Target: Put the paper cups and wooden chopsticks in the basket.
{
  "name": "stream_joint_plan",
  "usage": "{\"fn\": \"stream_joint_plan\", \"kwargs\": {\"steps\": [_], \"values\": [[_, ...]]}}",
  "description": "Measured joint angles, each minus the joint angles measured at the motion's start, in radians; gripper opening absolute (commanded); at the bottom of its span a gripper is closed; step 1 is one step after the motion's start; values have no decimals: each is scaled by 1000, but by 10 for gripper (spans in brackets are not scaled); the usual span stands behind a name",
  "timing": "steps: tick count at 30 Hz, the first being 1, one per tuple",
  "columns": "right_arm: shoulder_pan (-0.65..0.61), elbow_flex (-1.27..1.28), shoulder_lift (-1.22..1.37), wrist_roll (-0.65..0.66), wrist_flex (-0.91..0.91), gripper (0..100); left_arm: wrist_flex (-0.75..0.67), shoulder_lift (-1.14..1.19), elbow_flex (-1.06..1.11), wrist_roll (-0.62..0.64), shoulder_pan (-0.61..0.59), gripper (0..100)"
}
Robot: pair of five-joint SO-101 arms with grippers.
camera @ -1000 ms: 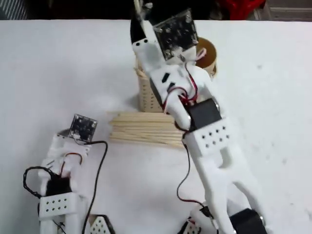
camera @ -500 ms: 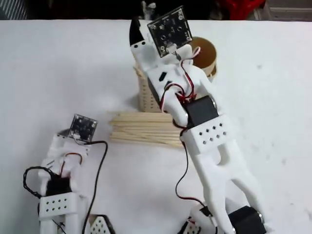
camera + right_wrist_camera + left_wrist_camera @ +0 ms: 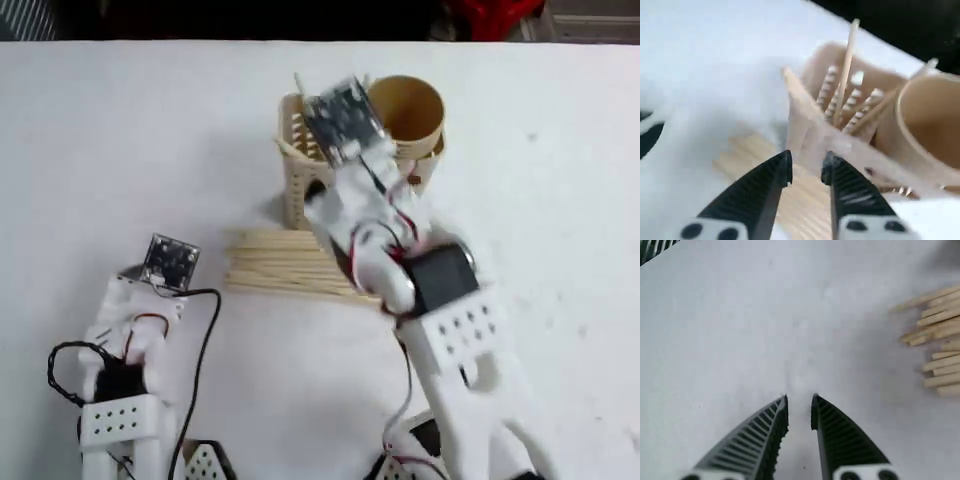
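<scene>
A woven basket point(image 3: 295, 190) stands at the middle back of the table, and a brown paper cup point(image 3: 405, 112) sits in its right end. A pile of wooden chopsticks point(image 3: 285, 265) lies on the table just in front of it. My right arm hangs over the basket. In its wrist view, my right gripper point(image 3: 806, 162) is open and holds nothing, near the basket point(image 3: 810, 120) rim. Chopsticks point(image 3: 847, 65) stand in the basket beside the cup point(image 3: 930, 125). My left gripper point(image 3: 799, 402) rests low over bare table with a narrow gap, left of the chopstick ends point(image 3: 935, 340).
My left arm point(image 3: 130, 340) sits at the front left with its cable looping beside it. The table's back edge runs close behind the basket. White table surface point(image 3: 120, 150) lies open to the left and to the right point(image 3: 550, 180).
My right arm has drawn back and down from above the basket's far side. The chopstick it held up now stands in the basket. The left arm has not moved.
</scene>
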Motion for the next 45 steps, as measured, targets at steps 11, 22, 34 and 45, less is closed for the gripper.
{"fn": "stream_joint_plan", "kwargs": {"steps": [11, 22, 34, 45], "values": [[-158, 529, -104, 241, -204, 104, 0, 0, 0, 0, 0, 95], [-160, 575, 40, 155, -245, 214, 0, 0, 0, 0, 0, 95], [-66, 580, -43, 158, -245, 71, 0, 0, 0, 0, 0, 95], [-64, 580, -49, 167, -245, 193, 0, 0, 0, 0, 0, 95]]}}
